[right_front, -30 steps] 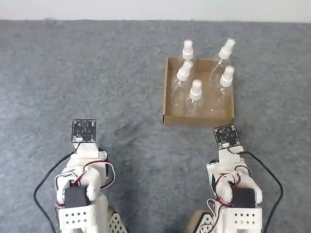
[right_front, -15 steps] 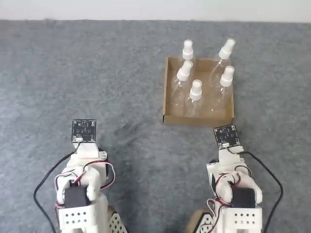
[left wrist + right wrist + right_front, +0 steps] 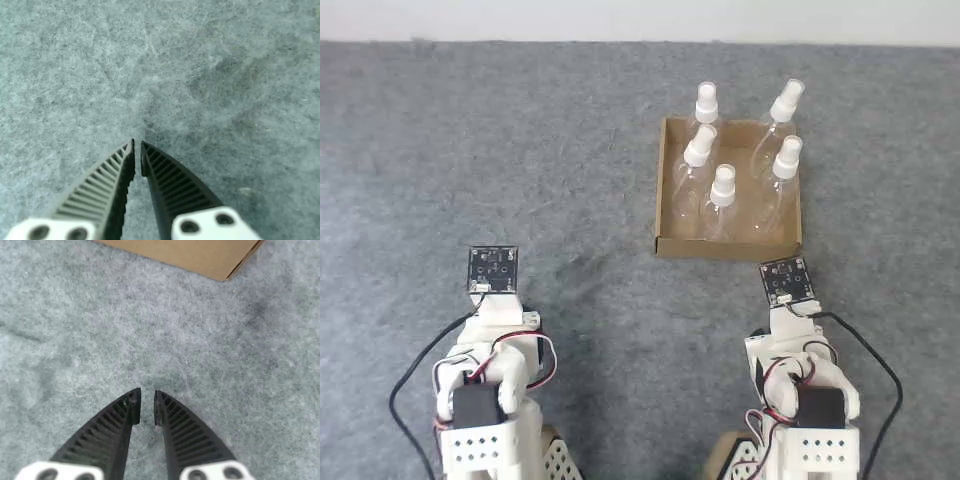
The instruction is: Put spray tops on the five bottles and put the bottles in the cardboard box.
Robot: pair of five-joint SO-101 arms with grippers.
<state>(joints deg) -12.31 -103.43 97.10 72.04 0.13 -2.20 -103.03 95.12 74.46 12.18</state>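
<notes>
grey carpet (image 3: 520,150) open left | cardboard box (image 3: 728,246) right | five bottles (image 3: 723,192) inside

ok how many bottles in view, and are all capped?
5, all capped, in the cardboard box: far-left bottle, far-right bottle, mid-left bottle, mid-right bottle, front-centre bottle. None looks hidden.

Bare grey felt (image 3: 520,150) runs wide across the left half, from my left gripper (image 3: 137,143) to the far edge, so there's room to sweep there. Just ahead of my right gripper (image 3: 147,392) the cardboard box (image 3: 663,190) bars the way, near wall across my path, a strip of felt between us. Five spray bottles (image 3: 685,195) stand crowded inside, white tops above the rim, with open felt on either side of the box.
</notes>
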